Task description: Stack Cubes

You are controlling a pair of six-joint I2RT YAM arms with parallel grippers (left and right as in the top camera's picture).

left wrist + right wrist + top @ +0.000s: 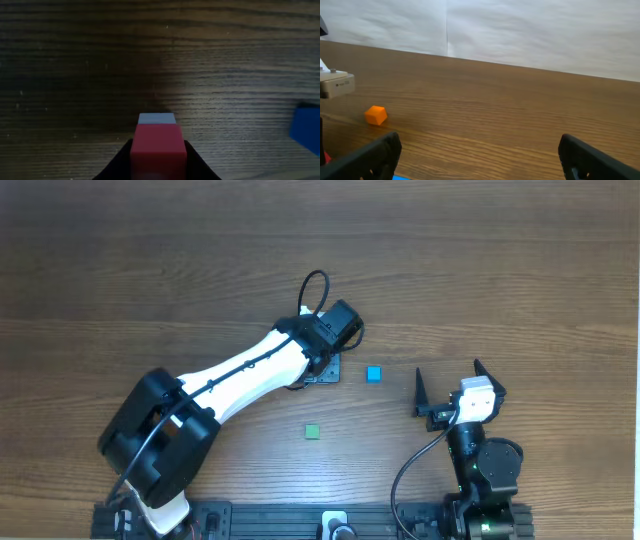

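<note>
Red cube [158, 146] pinched between fingers of left gripper [158, 156], at centre of top view. Pale grey-blue cube [157, 118] directly beyond red one; cannot tell if touching. Blue cube [373, 373] just right of left gripper on wooden table [150, 260]. Green cube [312, 432] lower centre, apart from others. Right gripper [447, 370] lower right, fingers spread wide, holding nothing. Orange cube [375, 115] on table, seen from right wrist.
</note>
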